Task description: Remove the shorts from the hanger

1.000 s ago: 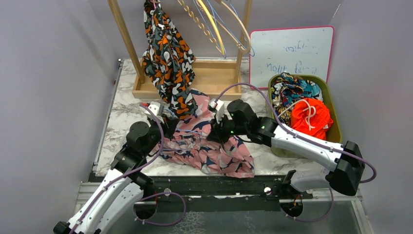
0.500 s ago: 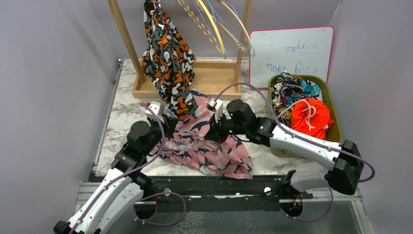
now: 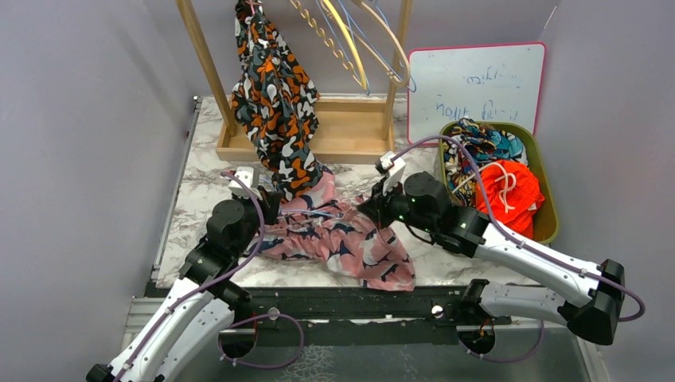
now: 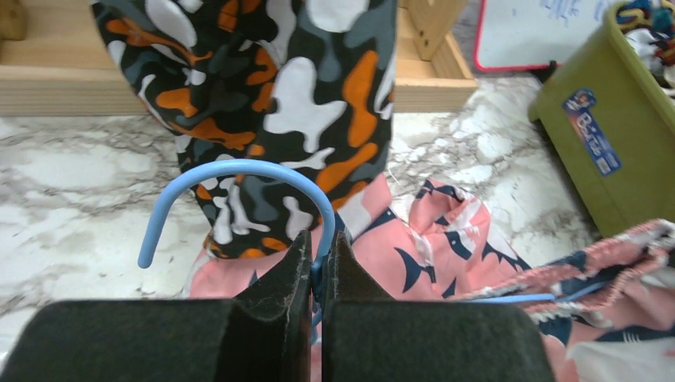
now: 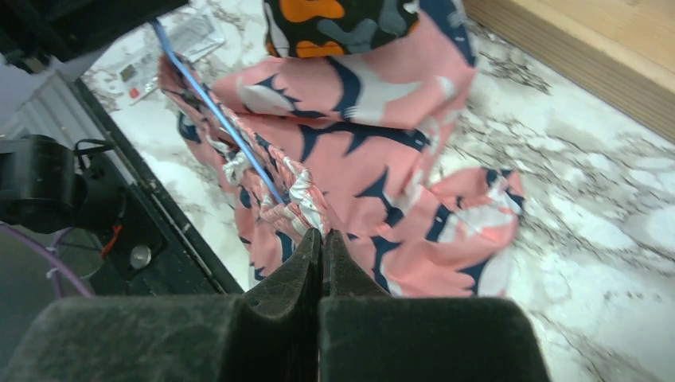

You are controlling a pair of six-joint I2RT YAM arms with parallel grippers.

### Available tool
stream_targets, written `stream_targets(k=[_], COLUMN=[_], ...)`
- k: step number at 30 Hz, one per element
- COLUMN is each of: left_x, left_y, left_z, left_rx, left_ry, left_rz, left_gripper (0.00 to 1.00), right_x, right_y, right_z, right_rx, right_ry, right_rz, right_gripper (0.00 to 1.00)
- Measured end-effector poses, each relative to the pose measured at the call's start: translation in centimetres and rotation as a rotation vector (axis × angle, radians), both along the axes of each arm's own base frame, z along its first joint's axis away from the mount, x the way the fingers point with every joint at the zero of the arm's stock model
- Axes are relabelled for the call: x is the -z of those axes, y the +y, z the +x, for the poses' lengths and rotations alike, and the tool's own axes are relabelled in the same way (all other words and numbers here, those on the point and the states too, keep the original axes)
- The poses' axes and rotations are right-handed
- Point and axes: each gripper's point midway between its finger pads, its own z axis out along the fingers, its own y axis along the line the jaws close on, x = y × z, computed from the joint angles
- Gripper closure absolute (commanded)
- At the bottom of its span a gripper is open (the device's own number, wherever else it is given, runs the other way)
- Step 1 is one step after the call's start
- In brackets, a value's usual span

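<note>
**Both grippers clamped, pink shorts spread between them**

My left gripper point(image 4: 318, 267) is clenched on the neck of a thin blue hanger point(image 4: 239, 169), whose hook curls up and to the left just past the fingertips. Directly ahead of it hang the black, orange and white blotch-print shorts point(image 4: 271, 95) from the wooden rack point(image 3: 350, 131). Their hem drapes over the far edge of the soft pink shorts point(image 3: 334, 239) printed with navy shapes, so I have little room forward on that side.

My right gripper point(image 5: 321, 239) has its fingers pressed together at the gathered waistband of the pink shorts, gripping that edge as far as I can tell. The hanger's straight bar runs away from it up and to the left, threaded along the waistband. The pink shorts lie crumpled on the white marble table point(image 3: 207, 183) between the two grippers, one corner reaching the table's near edge just behind the right gripper.

To the right of the right gripper stands the olive-green bin point(image 3: 545, 199), near it, holding bright orange shorts point(image 3: 509, 191) and multicolour print shorts point(image 3: 477, 147). Bare marble lies beyond the right fingertips, up to the rack's base. Left of the left gripper there is a strip of bare marble.
</note>
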Motion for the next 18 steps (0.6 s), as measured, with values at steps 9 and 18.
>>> stream_targets(k=[9, 18], left_x=[-1.0, -2.4], left_y=[2.9, 4.2], left_z=[0.0, -0.6], left_rx=[-0.166, -0.221], left_ry=[-0.01, -0.055], left_rz=[-0.03, -0.078], left_gripper=[1.0, 1.0], right_x=[1.9, 7.1], right_y=[-3.9, -3.3], right_z=[-0.4, -0.9], right_rx=[0.104, 0.089], right_ry=[-0.004, 0.087], right_rz=[-0.065, -0.121], right_gripper=[0.99, 0.99])
